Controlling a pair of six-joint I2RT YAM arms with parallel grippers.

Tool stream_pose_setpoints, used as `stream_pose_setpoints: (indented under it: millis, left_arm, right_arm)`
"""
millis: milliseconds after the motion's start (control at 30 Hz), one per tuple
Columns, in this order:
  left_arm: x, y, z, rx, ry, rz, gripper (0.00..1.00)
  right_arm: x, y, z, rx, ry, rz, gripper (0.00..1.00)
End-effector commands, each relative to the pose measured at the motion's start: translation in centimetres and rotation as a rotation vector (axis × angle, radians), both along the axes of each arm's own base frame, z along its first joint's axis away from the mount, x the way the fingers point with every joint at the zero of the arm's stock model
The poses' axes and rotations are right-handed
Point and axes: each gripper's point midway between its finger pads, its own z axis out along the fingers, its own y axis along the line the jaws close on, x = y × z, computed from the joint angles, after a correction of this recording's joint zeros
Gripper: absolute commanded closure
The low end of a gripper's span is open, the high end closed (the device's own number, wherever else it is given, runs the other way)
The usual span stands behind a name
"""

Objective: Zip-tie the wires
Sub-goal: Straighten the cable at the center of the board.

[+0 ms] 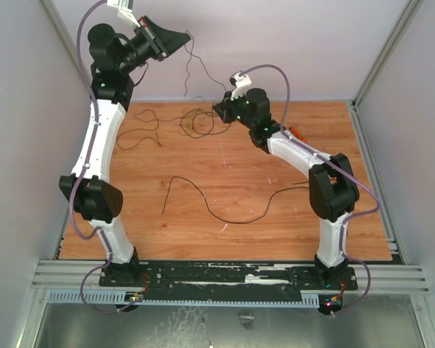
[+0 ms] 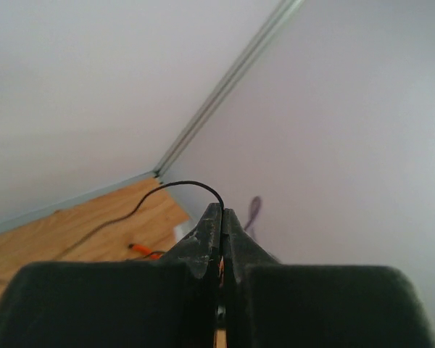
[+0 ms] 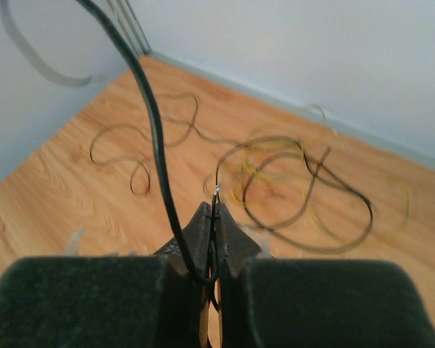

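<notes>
1. Nearest the overhead camera runs the mounting rail [image 1: 391, 279] that carries both arm bases. Beyond it spreads the wooden desk [image 1: 290, 232], the largest thing in view.
2. Above the far-left corner of the desk the left arm [image 1: 101, 138] reaches high. The right arm [image 1: 304, 156] bends low toward the far middle.
3. High above the desk, the left hand [image 1: 184, 36] has its jaws pressed together on a thin black strand, which arches out of the tips in its wrist view.
4. Low and just beside the tangle, the right hand [image 1: 220, 110] is also clamped on wire. Its wrist view shows a strand running into the slit and a fine end poking out at the tips.
5. Most of the wires [image 1: 196, 125] lie in floppy loops on the far part of the desk. One lifted strand [image 1: 191, 69] hangs between the two hands, and a long lone strand [image 1: 225, 214] lies well apart at mid-desk.
6. Behind the right arm lie the orange-handled pliers [image 1: 297, 134]. No zip tie shows in any view.
7. The step in hand looks like gathering strands into a bundle.
   - Both grips should hold firm, because wire this thin slips easily.
   - The lifted strand is best drawn gently rather than jerked, and laid alongside the loops.
   - The lone strand needs fetching before anything is tied.
</notes>
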Motion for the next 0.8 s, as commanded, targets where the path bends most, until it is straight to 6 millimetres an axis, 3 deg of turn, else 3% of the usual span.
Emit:
stream_pose_setpoints:
  millis: [0,100,233,267,400,533,667,767]
  left_arm:
    - [-0.9,2.6,-1.0,0.096,-0.021,0.210,1.00]
    - [-1.2,5.0,-4.7,0.125,0.036,0.367,1.00]
    - [-3.8,8.0,-9.0,0.102,0.090,0.530,1.00]
    - [-4.4,8.7,-11.3,0.112,0.124,0.562,1.00]
    - [-7.7,10.8,-15.1,0.140,0.167,0.663,1.00]
    - [-11.2,12.0,-18.6,0.164,0.228,0.700,1.00]
    - [-13.7,13.0,-21.5,0.157,0.274,0.739,1.00]
    - [-14.5,12.8,-24.4,0.169,0.328,0.727,0.99]
  right_arm:
    - [-3.5,-2.8,1.5,-0.088,0.061,-0.023,1.00]
    - [-6.9,-3.7,1.1,-0.145,0.144,0.022,1.00]
    - [-10.8,-5.9,0.1,-0.215,0.251,0.017,1.00]
    - [-11.7,-6.5,-0.6,-0.238,0.281,0.012,1.00]
    - [-15.7,-8.0,-3.7,-0.332,0.393,0.041,1.00]
    - [-19.3,-8.2,-7.1,-0.406,0.486,0.070,1.00]
    - [-21.4,-8.5,-9.9,-0.426,0.551,0.037,1.00]
    - [-21.6,-9.6,-11.1,-0.427,0.583,-0.047,1.00]
